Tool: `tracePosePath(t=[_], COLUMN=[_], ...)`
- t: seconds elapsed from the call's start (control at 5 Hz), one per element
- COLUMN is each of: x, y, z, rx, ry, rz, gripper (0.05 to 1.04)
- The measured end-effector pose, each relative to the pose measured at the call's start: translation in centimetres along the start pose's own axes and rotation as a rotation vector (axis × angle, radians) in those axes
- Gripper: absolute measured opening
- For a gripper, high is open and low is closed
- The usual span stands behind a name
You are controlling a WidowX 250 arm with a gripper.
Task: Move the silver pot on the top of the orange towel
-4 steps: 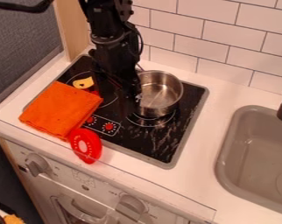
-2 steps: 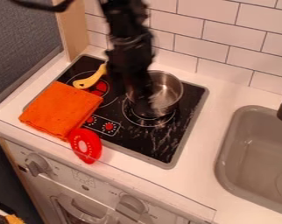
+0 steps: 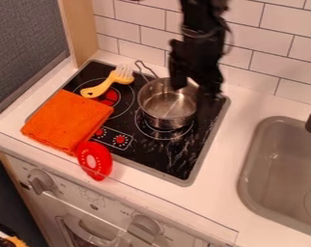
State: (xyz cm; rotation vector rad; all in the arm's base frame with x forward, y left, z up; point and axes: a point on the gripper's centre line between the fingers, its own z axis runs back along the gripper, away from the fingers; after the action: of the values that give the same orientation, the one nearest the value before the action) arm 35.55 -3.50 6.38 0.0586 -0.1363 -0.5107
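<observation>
The tool [image 3: 208, 89] hangs at the back right edge of the silver pot [image 3: 164, 114], though I cannot tell how far open it is or whether it grips anything. The pot stands upright on the right burner of the black stove top [image 3: 174, 161], apart from the orange towel [image 3: 67, 120], which lies folded over the left front corner in front of the yellow fork [image 3: 101, 89].

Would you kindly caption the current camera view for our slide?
Robot arm over a silver pot on a toy stove, orange towel nearby.
</observation>
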Motion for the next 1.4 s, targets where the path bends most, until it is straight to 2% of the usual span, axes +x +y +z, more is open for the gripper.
tracePosePath(t=[0.2,0.4,0.6,0.8,1.0,1.2,1.4], x=[1.1,0.5,-0.2,-0.5,-0.9,-0.9,-0.9], y=[0.5,0.5,1.2,0.9,0.6,0.4,0.3], z=[-1.9,-3.2,-3.4,-4.2,-5.1,-5.3,-5.5], rx=[0.036,0.027,0.016,-0.005,-0.016,-0.029,-0.034], ry=[0.034,0.069,0.085,0.103,0.130,0.135,0.138], rz=[0.072,0.142,0.210,0.244,0.267,0.275,0.270], gripper=[1.001,1.001,0.956,0.804,0.493,0.232,0.100])
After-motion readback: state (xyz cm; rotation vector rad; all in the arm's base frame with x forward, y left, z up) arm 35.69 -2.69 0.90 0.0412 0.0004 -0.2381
